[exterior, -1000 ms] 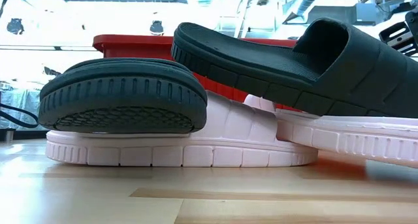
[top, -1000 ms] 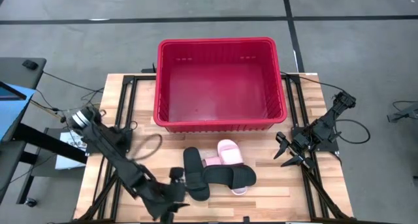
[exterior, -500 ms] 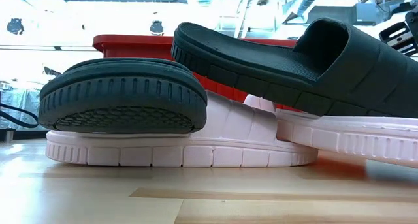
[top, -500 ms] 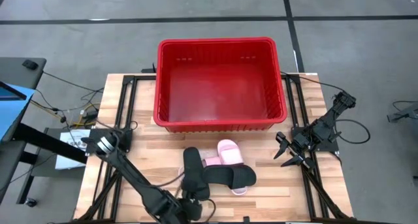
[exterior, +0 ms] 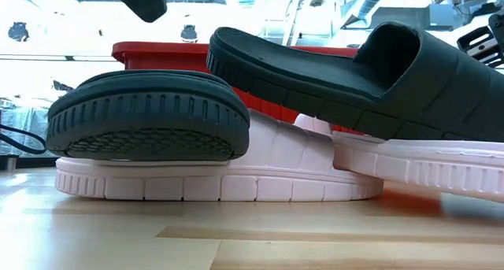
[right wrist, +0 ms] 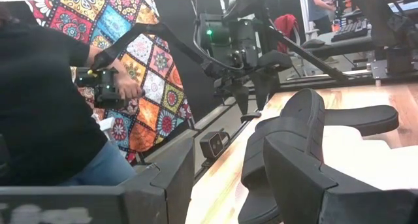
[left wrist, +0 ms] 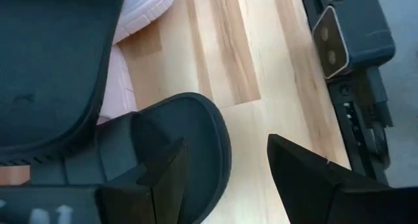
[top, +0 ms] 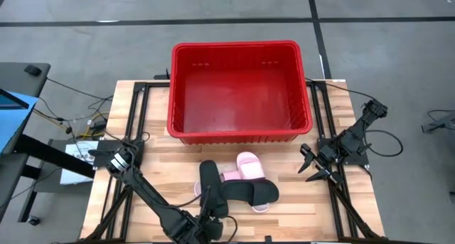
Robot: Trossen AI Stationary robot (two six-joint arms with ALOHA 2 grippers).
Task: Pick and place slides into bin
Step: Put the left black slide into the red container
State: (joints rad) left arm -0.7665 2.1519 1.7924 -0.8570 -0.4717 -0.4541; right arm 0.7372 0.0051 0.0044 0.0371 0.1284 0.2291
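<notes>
The four slides lie heaped on the wooden surface (top: pixel 142 123) just in front of the red bin (top: pixel 239 134), which stands at the far middle. One black slide (top: pixel 211 189) lies lengthwise over a pink slide (top: pixel 229 176), the other black slide (top: pixel 249 194) lies crosswise, and a second pink slide (top: pixel 248 166) sits just behind it nearer the bin. The left end effector (top: pixel 207 226) is at the near edge, right at the toe end of the lengthwise black slide; from its wrist camera its fingers (left wrist: pixel 307 175) stand apart above that toe end, holding nothing. The right end effector (top: pixel 311 168) rests on the right side, apart from the heap, its fingers spread. A person (right wrist: pixel 46 113) sits beyond the surface.
</notes>
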